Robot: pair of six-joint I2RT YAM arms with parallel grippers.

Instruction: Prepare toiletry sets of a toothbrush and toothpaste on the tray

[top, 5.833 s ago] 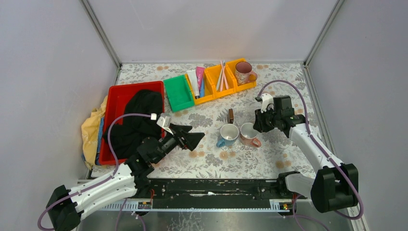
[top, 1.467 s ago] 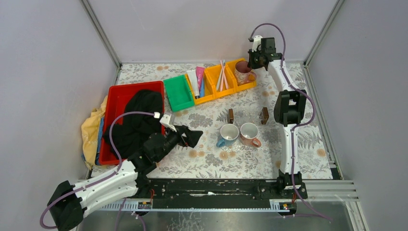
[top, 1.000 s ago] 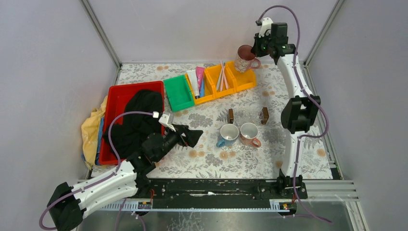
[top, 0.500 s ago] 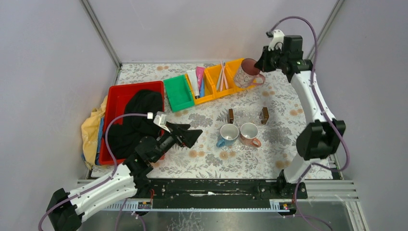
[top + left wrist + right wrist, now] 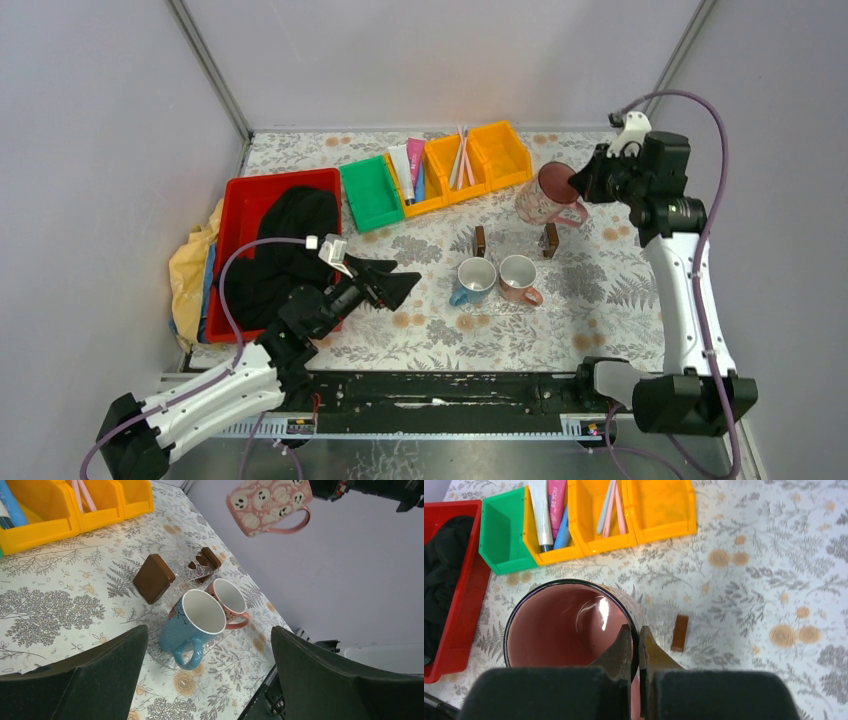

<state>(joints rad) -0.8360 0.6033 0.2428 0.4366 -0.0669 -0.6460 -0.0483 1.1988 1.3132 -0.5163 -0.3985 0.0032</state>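
Your right end effector (image 5: 580,186) is pinching the rim of the ghost mug (image 5: 545,197), one finger inside and one outside. The mug hangs in the air, tipped a little, over the right side of the counter (image 5: 620,290). It is just past the right brown block (image 5: 549,238).

My guess is that this mug goes down next to the blue mug (image 5: 473,278) and the pink mug (image 5: 518,275) in the middle of the counter. Bring it down slowly on the right side of the pink mug. Stay clear of the brown block. Make the mug straight first, so its bottom lands flat. Let go only when it stands by itself.

Your left end effector (image 5: 400,277) is spread wide and holds nothing. It waits near the blue mug, on the left.

The toothbrushes (image 5: 461,155) lie in the middle yellow bin (image 5: 440,150). The toothpaste (image 5: 410,168) is in the yellow bin beside the green bin (image 5: 372,195), along the far edge.

Half a second ago, the ghost mug was up by the right yellow bin (image 5: 505,150). Now it is closer to the near edge and more to the right. A while back it sat in that bin, which now has nothing in it. The left arm has hardly moved.
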